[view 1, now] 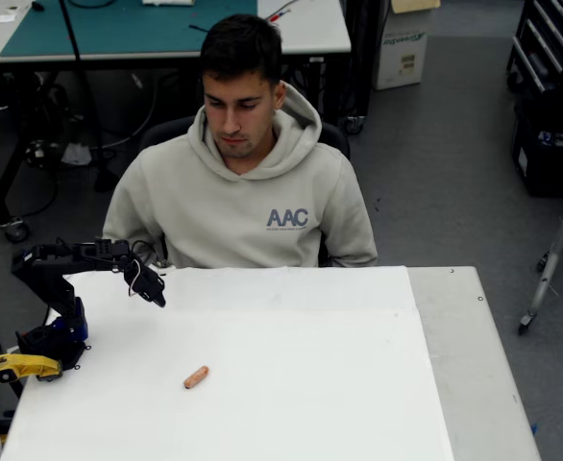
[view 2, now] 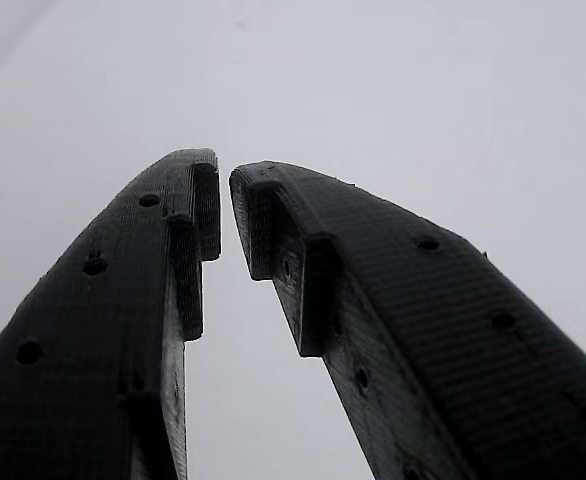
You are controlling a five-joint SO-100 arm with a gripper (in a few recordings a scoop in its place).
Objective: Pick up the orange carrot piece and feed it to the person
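1. The fingers (view 2: 223,200) are nearly closed in the wrist view, just a thin gap between the tips, and nothing's in there. Plain white surface behind them.
2. In the overhead view the gripper (view 1: 157,296) hangs over the far-left corner of the worktop (view 1: 358,384), tips pointing down and a bit to the right.
3. The arm (view 1: 56,288) is folded back to its base at the left edge of the worktop.
4. The orange carrot piece (view 1: 196,377) lies flat on the white sheet, on its own, nearer the camera and slightly right of the fingers, well apart from them. It sits at a slant.
5. The person (view 1: 243,182) sits behind the far edge in a beige hoodie, looking down.
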